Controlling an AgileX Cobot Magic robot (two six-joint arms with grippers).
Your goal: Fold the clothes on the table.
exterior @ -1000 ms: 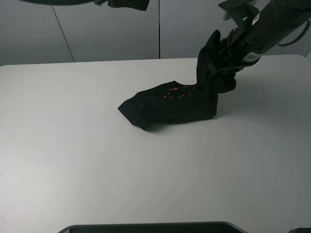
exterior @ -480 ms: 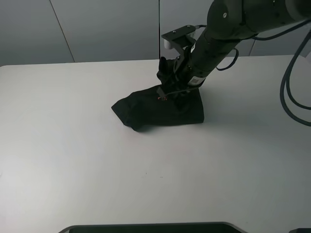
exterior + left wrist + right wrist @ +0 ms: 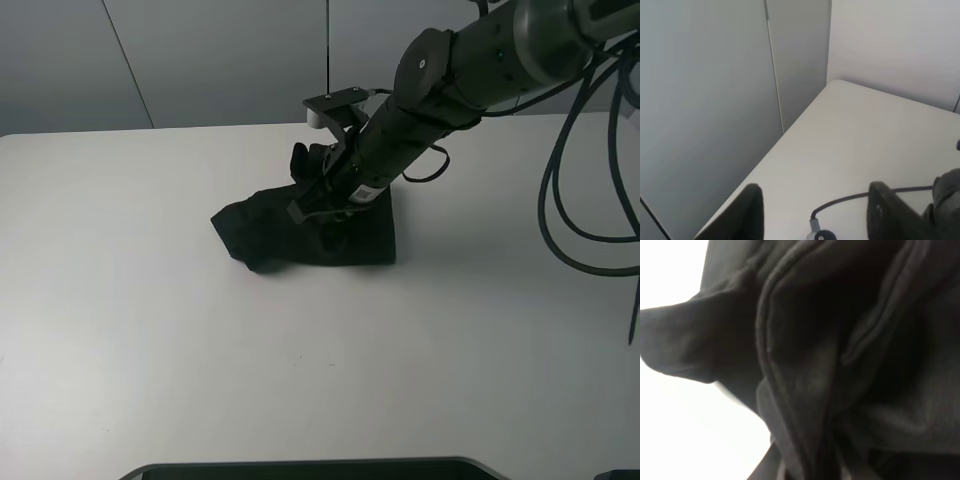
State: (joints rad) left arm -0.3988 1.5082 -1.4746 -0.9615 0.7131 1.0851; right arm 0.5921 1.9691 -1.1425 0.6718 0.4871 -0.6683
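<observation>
White table [image 3: 150, 330] carries one thing only: the black T-shirt [image 3: 262, 226], bunched into a low crumpled mound a little left of the middle, toward the far edge. No print or neck label shows on it now.

Behind the table, grey wall panels [image 3: 215, 60] with vertical seams. Black cables [image 3: 590, 200] loop down at the far right of the high view. A dark rounded edge [image 3: 300, 468] runs along the bottom of that view.

Right arm [image 3: 450, 85] reaches in from the upper right and slants down across the mound's right half, hiding the cloth under it. Right end effector [image 3: 325, 205] is pressed into the top of the shirt. Its wrist camera is filled with dark folds and a seam of cloth [image 3: 840, 340], a patch of white table at one side; fingers not distinguishable, so cannot tell how far apart they stand or whether cloth is gripped.

Left end effector [image 3: 812, 210]: two dark fingers [image 3: 751, 210] set well apart, nothing between them, up over a far table corner [image 3: 840, 85], a thin cable [image 3: 840, 204] lying below.

Against one second ago: the arm has swung down and leftward. The cloth it held raised at the right end now lies on the mound. The mound has shifted left, more compact, and the red marks are covered.
</observation>
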